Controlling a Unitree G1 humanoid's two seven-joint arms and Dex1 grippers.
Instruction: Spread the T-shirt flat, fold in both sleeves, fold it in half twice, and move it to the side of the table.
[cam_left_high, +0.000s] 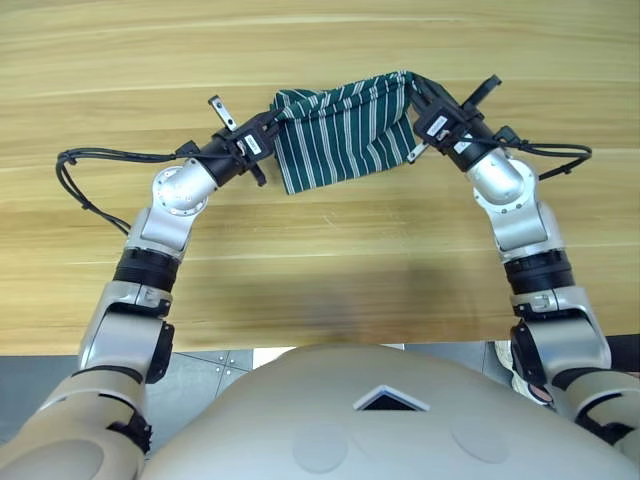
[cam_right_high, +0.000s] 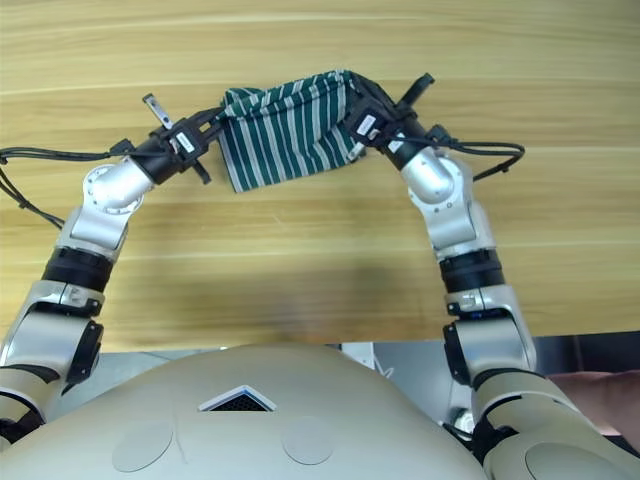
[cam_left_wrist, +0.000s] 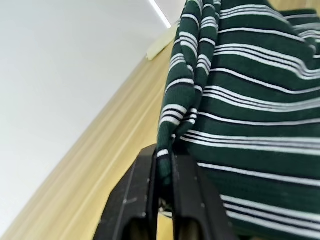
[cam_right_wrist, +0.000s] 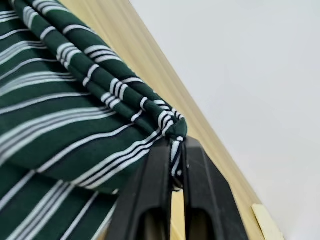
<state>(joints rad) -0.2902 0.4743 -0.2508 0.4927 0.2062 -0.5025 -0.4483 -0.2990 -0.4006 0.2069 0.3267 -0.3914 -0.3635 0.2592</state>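
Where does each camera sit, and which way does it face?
Left eye view: on the head, looking down at the table; both arms hold the T-shirt.
Right eye view: beside it, same scene.
Left wrist view: on the left wrist, along the left gripper pinching the T-shirt's edge.
Right wrist view: likewise, right gripper.
Shared: all show the striped T-shirt.

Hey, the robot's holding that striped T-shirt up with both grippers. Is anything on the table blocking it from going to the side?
Nothing visible blocks it. The left gripper and the right gripper are each shut on an end of the folded T-shirt, and no object shows on the wooden table toward either side.
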